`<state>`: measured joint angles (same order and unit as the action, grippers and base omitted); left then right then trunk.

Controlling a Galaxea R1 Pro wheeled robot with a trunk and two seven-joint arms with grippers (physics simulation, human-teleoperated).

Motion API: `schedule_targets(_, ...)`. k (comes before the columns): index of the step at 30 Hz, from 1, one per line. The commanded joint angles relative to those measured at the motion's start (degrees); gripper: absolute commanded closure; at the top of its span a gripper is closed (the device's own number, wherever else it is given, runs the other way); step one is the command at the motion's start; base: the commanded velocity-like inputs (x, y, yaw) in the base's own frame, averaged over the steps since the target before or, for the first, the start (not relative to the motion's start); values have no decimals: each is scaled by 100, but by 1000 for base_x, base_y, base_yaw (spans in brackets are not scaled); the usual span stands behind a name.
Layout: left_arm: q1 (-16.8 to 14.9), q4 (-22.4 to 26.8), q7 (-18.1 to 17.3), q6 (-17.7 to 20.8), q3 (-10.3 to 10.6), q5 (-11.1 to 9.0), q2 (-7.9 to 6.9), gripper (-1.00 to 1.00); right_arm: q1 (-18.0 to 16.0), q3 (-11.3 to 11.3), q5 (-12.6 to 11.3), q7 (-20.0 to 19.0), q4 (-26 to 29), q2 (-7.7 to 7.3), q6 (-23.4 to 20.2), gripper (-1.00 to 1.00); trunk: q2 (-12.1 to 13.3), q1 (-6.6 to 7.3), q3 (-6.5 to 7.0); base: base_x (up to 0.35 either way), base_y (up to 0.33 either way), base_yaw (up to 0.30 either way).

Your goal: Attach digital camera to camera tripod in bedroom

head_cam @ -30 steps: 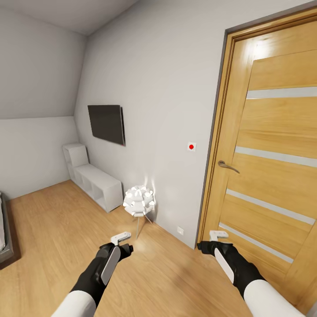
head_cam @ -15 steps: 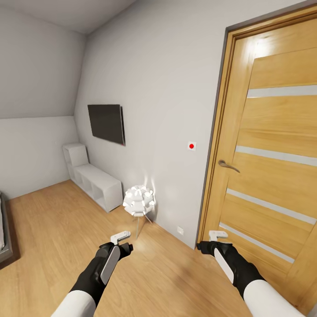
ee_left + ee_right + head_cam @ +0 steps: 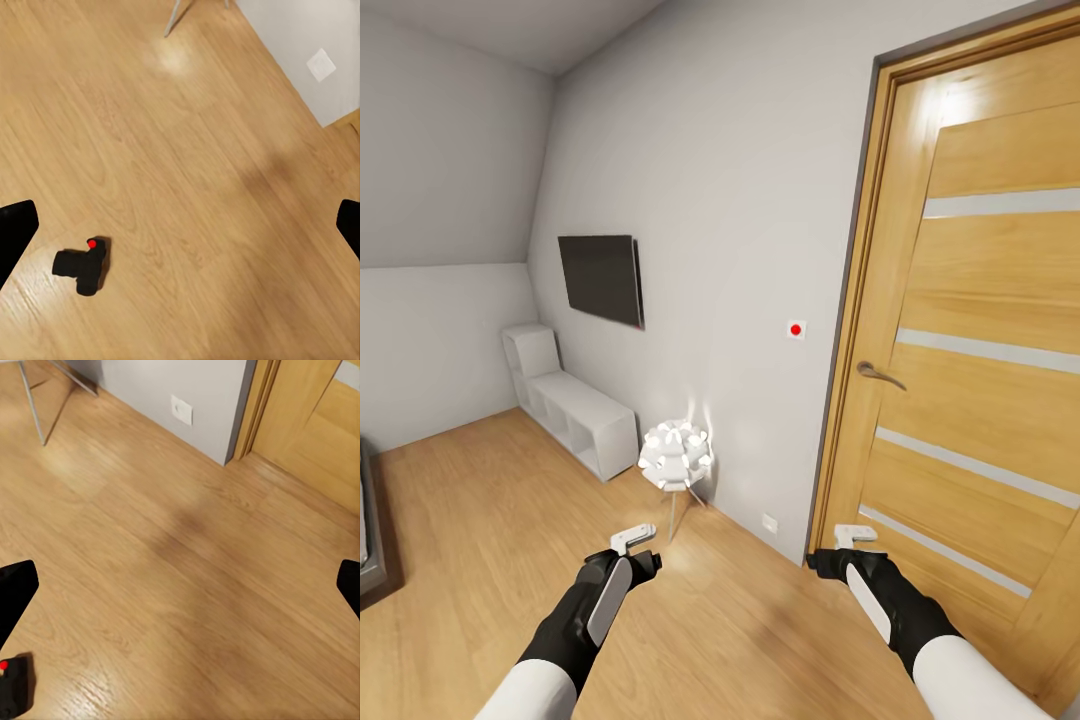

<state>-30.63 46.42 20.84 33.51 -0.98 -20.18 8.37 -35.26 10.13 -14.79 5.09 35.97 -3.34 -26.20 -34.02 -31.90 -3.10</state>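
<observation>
Head view: the left gripper [image 3: 632, 541] and right gripper [image 3: 857, 536] hang low over the wood floor [image 3: 470, 500], facing a grey wall with a dark wall screen [image 3: 600, 278], a white shelf unit [image 3: 575, 410], the white ball-cluster lamp [image 3: 676, 456] and a closed wooden door [image 3: 980, 380]
Change in head view: against the earlier pictures the whole scene has slid only a trifle, the bed edge at the far left narrowing; I judge that a slight turn of the camera, with the arms holding the same pose
Left wrist view: the digital camera [image 3: 81, 268] lies on the bare floor, red dot showing, between the two dark fingertips [image 3: 15, 232] at the frame edges but well below them, not touched; fingers spread wide, holding nothing
Right wrist view: fingers likewise spread and empty; a corner of the camera shows at the frame edge, and a wall socket [image 3: 181, 410] sits near the door frame
Meaning for the task: the camera is on the floor under the arms and not yet picked up; the tripod is yet to be found, so the job is barely begun
</observation>
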Motion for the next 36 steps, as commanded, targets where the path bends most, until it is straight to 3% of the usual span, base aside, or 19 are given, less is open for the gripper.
schedule_targets(1, -4, 10, 43, 18, -11, -62, 3, -100, -5, 44, -59, 53, 10, -9, -24, -100, -53, -25, -30, 0, 0, 0)
schedule_targets(36, -4, -10, 112, 7, -16, -34, -34, -100, -2, 50, 7, 68, -25, -43, 43, -100, -1456, -794, -659, 0, 0, 0)
